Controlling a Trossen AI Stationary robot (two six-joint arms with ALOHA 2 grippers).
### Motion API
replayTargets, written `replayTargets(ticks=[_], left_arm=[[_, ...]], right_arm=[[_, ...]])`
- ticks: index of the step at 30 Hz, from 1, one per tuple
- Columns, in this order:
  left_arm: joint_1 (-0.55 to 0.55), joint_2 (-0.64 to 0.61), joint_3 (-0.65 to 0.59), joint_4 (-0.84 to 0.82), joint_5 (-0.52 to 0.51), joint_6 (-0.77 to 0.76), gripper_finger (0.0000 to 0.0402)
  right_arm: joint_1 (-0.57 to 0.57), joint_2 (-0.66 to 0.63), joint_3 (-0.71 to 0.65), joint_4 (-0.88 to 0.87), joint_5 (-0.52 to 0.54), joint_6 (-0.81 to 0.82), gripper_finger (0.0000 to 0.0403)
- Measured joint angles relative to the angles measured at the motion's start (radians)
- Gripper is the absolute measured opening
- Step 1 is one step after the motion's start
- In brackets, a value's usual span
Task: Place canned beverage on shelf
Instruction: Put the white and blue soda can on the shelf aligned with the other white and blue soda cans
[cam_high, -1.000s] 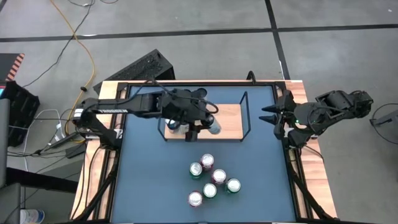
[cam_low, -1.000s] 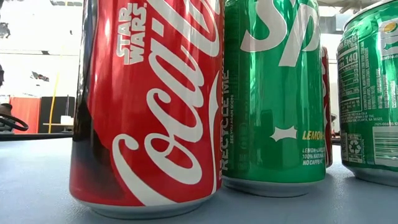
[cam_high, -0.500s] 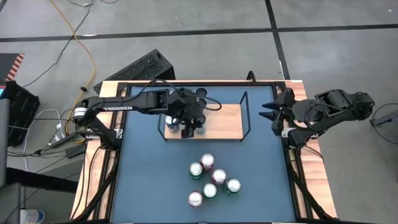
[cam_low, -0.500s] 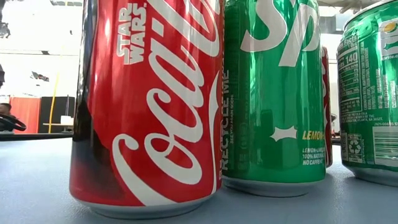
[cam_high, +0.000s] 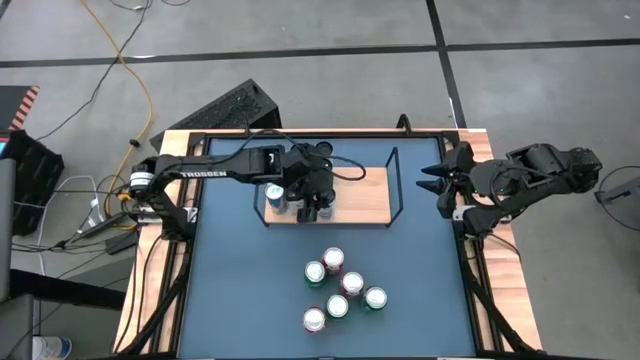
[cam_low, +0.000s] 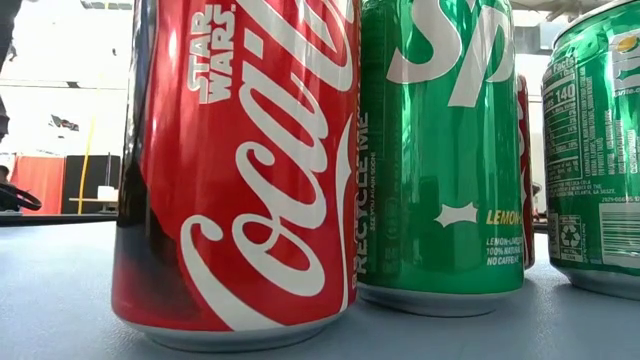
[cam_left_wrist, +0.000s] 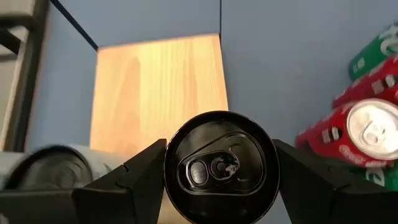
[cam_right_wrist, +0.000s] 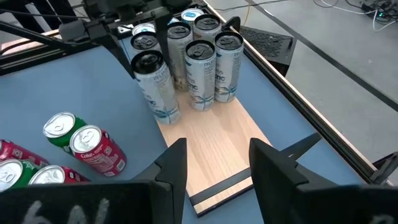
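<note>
The shelf (cam_high: 360, 195), a light-wood board with a black wire frame, lies at the far middle of the blue table. Several slim white cans (cam_right_wrist: 205, 56) stand on its left end. My left gripper (cam_high: 312, 205) reaches over the shelf beside them and is shut on a black-topped slim can (cam_left_wrist: 222, 167), which also shows in the right wrist view (cam_right_wrist: 155, 87). My right gripper (cam_right_wrist: 217, 165) waits open at the table's right edge (cam_high: 445, 185), with nothing between its fingers. My left gripper pinches the can between its two fingers (cam_left_wrist: 143, 171), which sit on opposite sides of the upper wall (cam_left_wrist: 171, 163) just under the top rim. The fingers slant down from the table's left. The can stands upright by the board's near edge (cam_right_wrist: 168, 118); whether its base rests on the board I cannot tell.
Several red and green cans (cam_high: 340, 285) stand grouped on the table nearer the front edge; the low view shows a red one (cam_low: 235, 170) and a green one (cam_low: 440, 150) close up. The shelf's right half (cam_left_wrist: 155, 87) is bare wood, with an upright rail (cam_high: 395, 180) at its end.
My left gripper has sunk toward the shelf with the can and tipped to point more steeply down. The can, which stuck out toward the shelf's middle, now stands under the gripper, closer to the cans at the left end.
</note>
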Motion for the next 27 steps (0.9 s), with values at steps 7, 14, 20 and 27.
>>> replayTargets(ticks=[7, 14, 20, 27], left_arm=[[0.005, 0.005, 0.0, -0.035, 0.001, 0.005, 0.0236], [0.011, 0.005, 0.0, -0.019, -0.006, 0.003, 0.0236], [0.011, 0.005, -0.001, -0.016, -0.009, 0.004, 0.0236], [0.011, 0.003, -0.058, 0.049, -0.012, -0.028, 0.0236]], right_arm=[[0.0, 0.0, 0.0, 0.0, 0.0, 0.0, 0.0154], [0.0, 0.0, 0.0, -0.001, -0.001, -0.001, 0.0154], [0.0, 0.0, 0.0, -0.002, -0.001, -0.001, 0.0154], [0.0, 0.0, 0.0, -0.002, -0.001, -0.001, 0.0154]])
